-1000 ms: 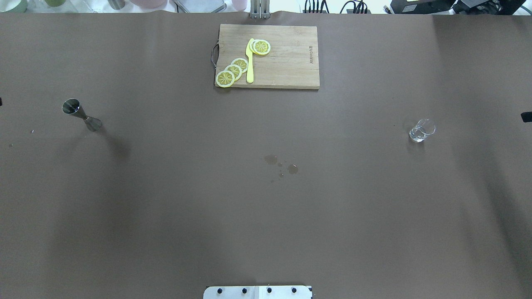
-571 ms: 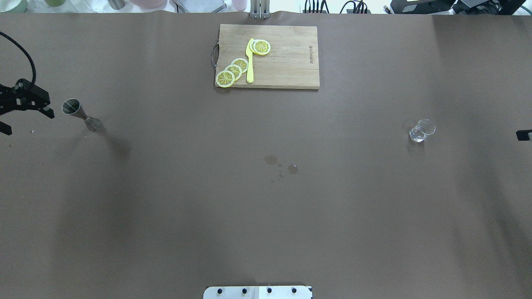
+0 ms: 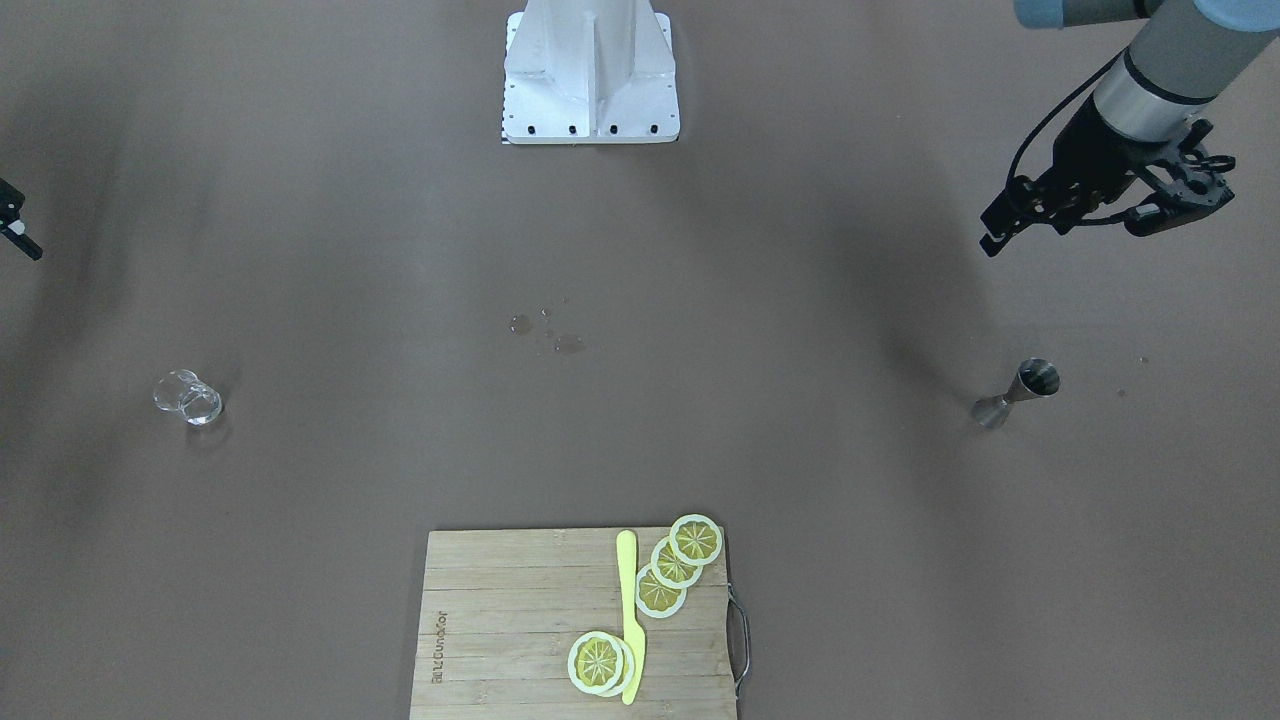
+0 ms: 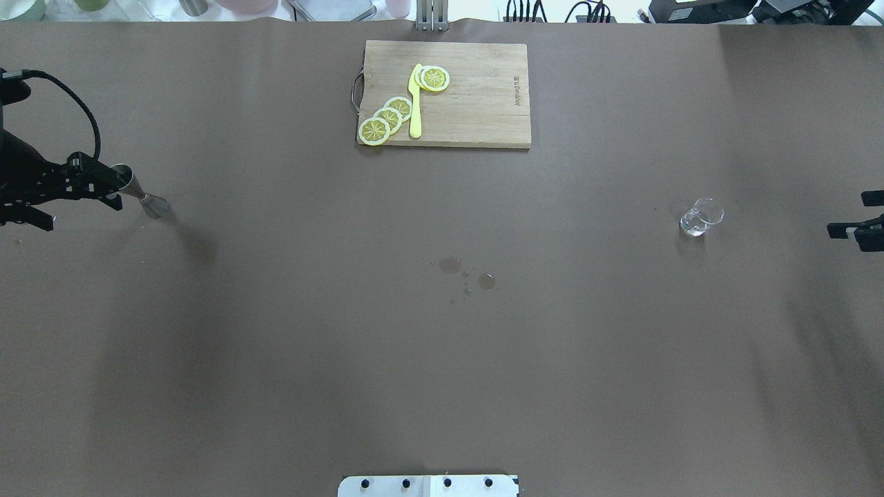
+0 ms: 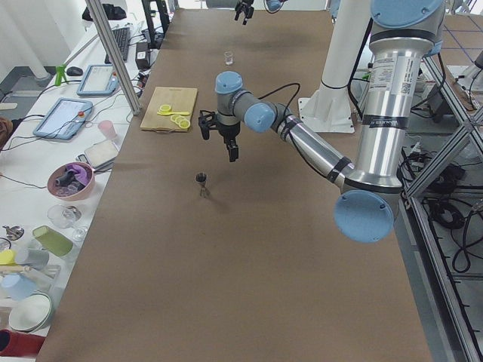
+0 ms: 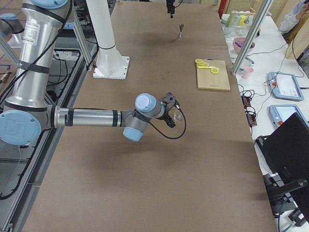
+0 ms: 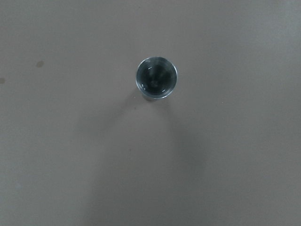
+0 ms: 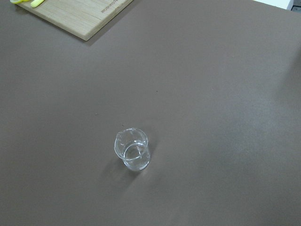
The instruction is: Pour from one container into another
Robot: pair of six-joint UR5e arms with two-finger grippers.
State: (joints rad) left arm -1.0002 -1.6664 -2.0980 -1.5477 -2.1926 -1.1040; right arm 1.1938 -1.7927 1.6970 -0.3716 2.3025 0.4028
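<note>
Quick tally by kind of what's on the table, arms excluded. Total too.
jigger: 1
glass beaker: 1
wooden cutting board: 1
yellow knife: 1
lemon slices: 5 (two overlap beside the knife's tip)
Total: 9

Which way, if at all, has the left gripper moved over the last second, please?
Yes: the left gripper came rightward in the overhead view, up to the jigger.

Brown-covered table [image 4: 442, 359] w/ soft shadows; white side bench [image 5: 26, 204] w/ tablets [image 5: 64, 119], pink cup [image 5: 107, 130]; alu post [image 5: 113, 56]; grey floor [image 5: 460, 38]
</note>
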